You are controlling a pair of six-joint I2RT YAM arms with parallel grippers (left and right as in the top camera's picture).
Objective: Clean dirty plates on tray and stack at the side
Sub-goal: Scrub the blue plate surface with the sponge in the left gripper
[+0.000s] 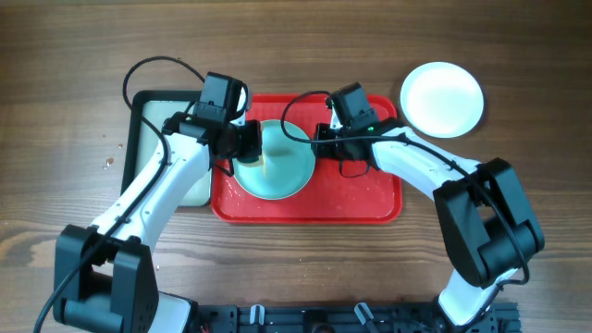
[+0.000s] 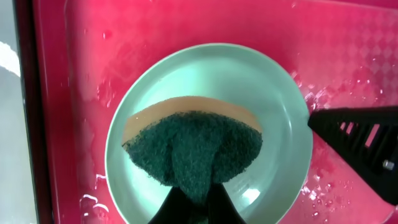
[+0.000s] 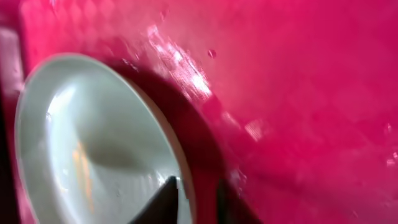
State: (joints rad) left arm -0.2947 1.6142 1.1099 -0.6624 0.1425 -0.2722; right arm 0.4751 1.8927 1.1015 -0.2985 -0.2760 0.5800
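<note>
A pale aqua plate lies on the red tray, left of its middle. My left gripper is over the plate's left side, shut on a dark green sponge with a tan back that is held above the plate. The gripper pinches the sponge's near end. My right gripper is at the plate's right rim. In the right wrist view it stands narrowly open astride the rim, one finger over the plate and one outside it. A white plate sits on the table right of the tray.
A black-rimmed tray with a pale inside lies against the red tray's left side, partly under my left arm. Water drops glisten on the red tray around the plate. Bare wood table surrounds both trays.
</note>
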